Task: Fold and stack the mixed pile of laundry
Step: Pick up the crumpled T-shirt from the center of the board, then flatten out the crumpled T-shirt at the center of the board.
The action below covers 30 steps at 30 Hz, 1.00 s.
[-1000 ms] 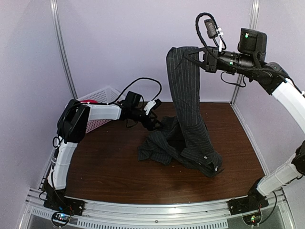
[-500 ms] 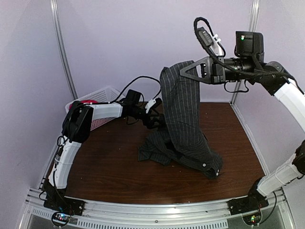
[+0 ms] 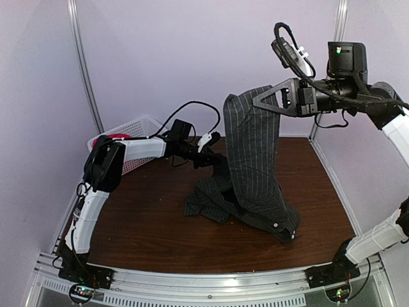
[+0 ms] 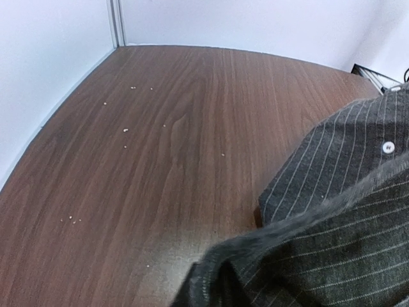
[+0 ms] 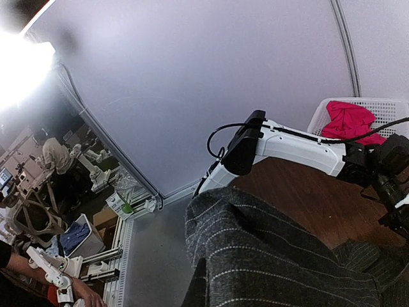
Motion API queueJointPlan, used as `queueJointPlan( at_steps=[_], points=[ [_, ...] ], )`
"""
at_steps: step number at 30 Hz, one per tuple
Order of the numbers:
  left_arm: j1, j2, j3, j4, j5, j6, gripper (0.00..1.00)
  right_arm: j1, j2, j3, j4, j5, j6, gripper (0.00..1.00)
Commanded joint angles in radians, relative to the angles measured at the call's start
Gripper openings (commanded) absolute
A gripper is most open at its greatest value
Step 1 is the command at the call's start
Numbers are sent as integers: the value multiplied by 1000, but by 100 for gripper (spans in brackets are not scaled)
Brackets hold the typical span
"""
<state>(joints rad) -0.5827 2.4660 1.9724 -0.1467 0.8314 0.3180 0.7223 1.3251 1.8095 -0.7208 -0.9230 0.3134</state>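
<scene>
Wood table (image 3: 140,220): my right gripper (image 3: 258,100) clamps pinstriped shirt (image 3: 255,160) high; left gripper (image 3: 216,149) grip unclear. Gotta catch shirt edge, pull taut.

You have two garments to count: one dark pinstriped shirt (image 3: 255,160) and one red-pink T-shirt (image 5: 348,121). There is one table (image 3: 147,224), and the shirt's lower part lies heaped near its middle. One white lattice basket (image 3: 150,125) stands at the table's far left corner, with one garment showing in it, the T-shirt. You have two arms: one left arm (image 3: 137,149) and one right arm (image 3: 348,96). The left wrist view shows two white buttons (image 4: 387,147) on the shirt.
</scene>
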Motion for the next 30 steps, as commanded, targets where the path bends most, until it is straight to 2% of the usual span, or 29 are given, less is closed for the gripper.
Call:
queueJointPlan(
  at_steps=[1, 4, 6, 10, 14, 18, 20, 23, 25, 27, 28, 30],
  points=[
    [6, -120, -95, -23, -12, 61, 0, -21, -59, 29, -25, 89, -20, 0],
    [21, -252, -236, 88, -76, -50, 0, -108, -105, 3, -14, 178, -29, 0],
    [33, -337, -274, 79, -145, -108, 0, -182, -137, -7, -3, 234, -47, 0],
    [50, -466, -209, -118, -350, -181, 0, -358, -176, -24, 50, 273, -87, 0],
    [54, -547, -70, -350, -544, -248, 0, -518, -178, -61, 222, 339, -74, 0],
    [52, -658, 8, -457, -622, -313, 0, -651, -136, -43, 357, 391, -31, 0],
    [51, -715, 36, -488, -583, -345, 0, -697, -102, 11, 381, 325, -18, 0],
    [18, -796, 54, -558, -532, -320, 0, -699, -96, 26, 430, 189, 3, 0],
    [-18, -868, 10, -568, -514, -284, 0, -699, -131, -67, 564, 23, 93, 0],
    [-47, -947, -61, -558, -514, -293, 0, -700, -167, -195, 794, -164, 262, 2],
    [-53, -984, -94, -559, -512, -306, 0, -700, -180, -245, 855, -231, 322, 4],
    [-54, -1065, -189, -558, -540, -357, 0, -701, -201, -341, 840, -301, 328, 7]
  ],
)
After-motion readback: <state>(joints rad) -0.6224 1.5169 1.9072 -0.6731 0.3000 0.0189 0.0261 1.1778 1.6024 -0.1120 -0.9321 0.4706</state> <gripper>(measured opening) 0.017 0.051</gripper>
